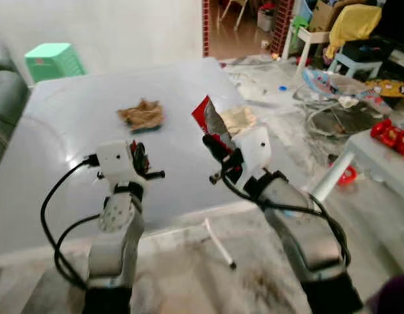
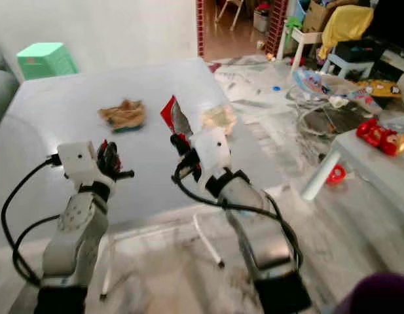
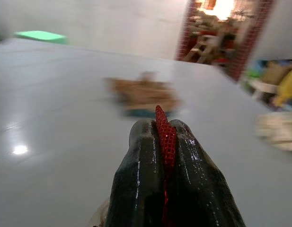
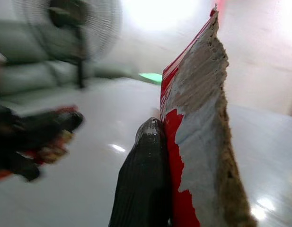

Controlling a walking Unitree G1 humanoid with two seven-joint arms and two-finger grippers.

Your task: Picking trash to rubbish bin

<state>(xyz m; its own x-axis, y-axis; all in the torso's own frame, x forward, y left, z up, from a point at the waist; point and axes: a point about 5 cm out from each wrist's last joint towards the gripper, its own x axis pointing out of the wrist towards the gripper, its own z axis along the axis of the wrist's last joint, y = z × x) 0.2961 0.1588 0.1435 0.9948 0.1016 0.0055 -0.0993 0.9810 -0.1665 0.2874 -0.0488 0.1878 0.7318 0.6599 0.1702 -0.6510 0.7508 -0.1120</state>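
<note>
My right gripper [image 1: 216, 146] is shut on a torn piece of red cardboard with a grey-brown inside, held upright above the right part of the pale table [image 1: 71, 131]. The right wrist view has the cardboard [image 4: 198, 99] standing against one black finger [image 4: 146, 175]. My left gripper [image 1: 140, 158] hovers over the table's near middle, shut on a small piece of red mesh [image 3: 164, 135]. On the table beyond it lies a crumpled brown paper [image 1: 143, 116]. A crumpled cream-coloured paper [image 1: 239, 120] rests near the table's right edge.
A green stool [image 1: 54, 61] stands behind the table's far left corner, and a dark sofa [image 1: 4, 98] is at the left. Toys and clutter cover the floor at the right, beside a low white table [image 1: 378, 157] carrying red toys [image 1: 391, 134].
</note>
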